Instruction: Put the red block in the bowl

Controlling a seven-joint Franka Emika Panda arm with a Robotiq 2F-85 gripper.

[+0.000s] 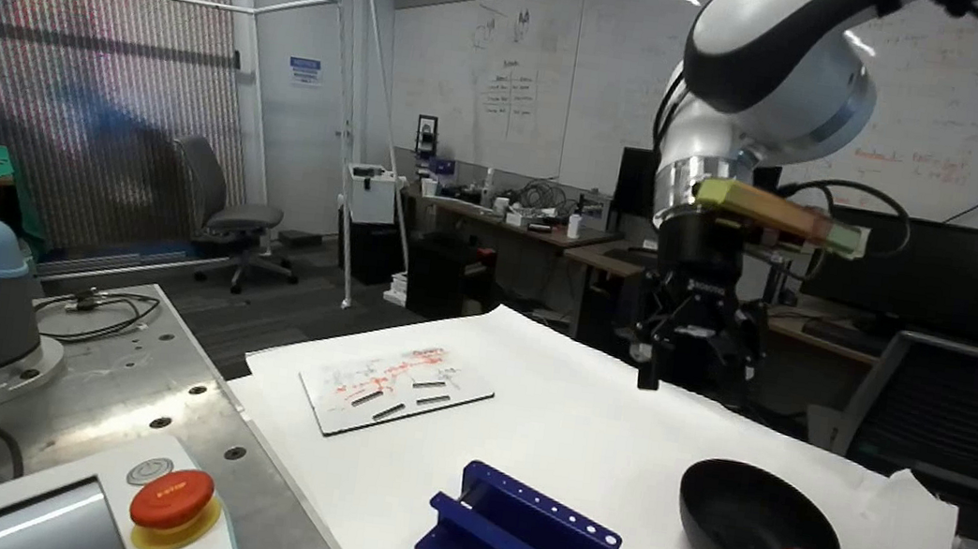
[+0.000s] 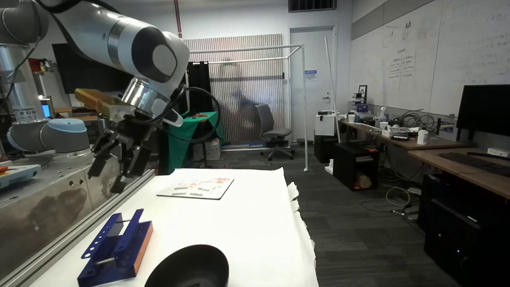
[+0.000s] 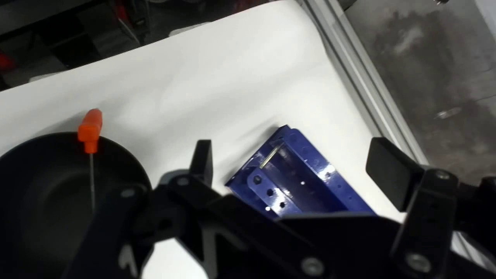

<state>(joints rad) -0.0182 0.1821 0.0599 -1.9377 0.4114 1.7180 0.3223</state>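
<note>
The claw (image 3: 296,167) hangs well above the counter (image 1: 563,426), its 2 fingers (image 3: 203,161) spread wide with nothing gripped between them, probably to keep clear of what stands below. Through the gap, in the wrist view, shows the blue ridged object (image 3: 310,190), lower down and apart from the claw; the task gives no use for it, so I take it as something to steer around.

At 9 o'clock from the claw in that view, the bowl (image 3: 54,186) stands hollow side up on the counter, ready to receive. The red block (image 3: 90,133) lies over the rim between 12 and 1 o'clock, looking much like a tool handle: its bulk is outside while a metal shaft (image 3: 92,178) points in over the bowl. The rim seems to prop it; whether its outer end touches the counter I cannot tell. I therefore judge the job unfinished, calling for a pinch on the orange-red body and a lift inward; pressing down could tip the bowl.

In an exterior view, between 10 and 11 o'clock from the blue ridged object, a small whiteboard (image 1: 380,383) lies flat with 4 strips (image 1: 389,412) on it, apparently out of the way.
</note>
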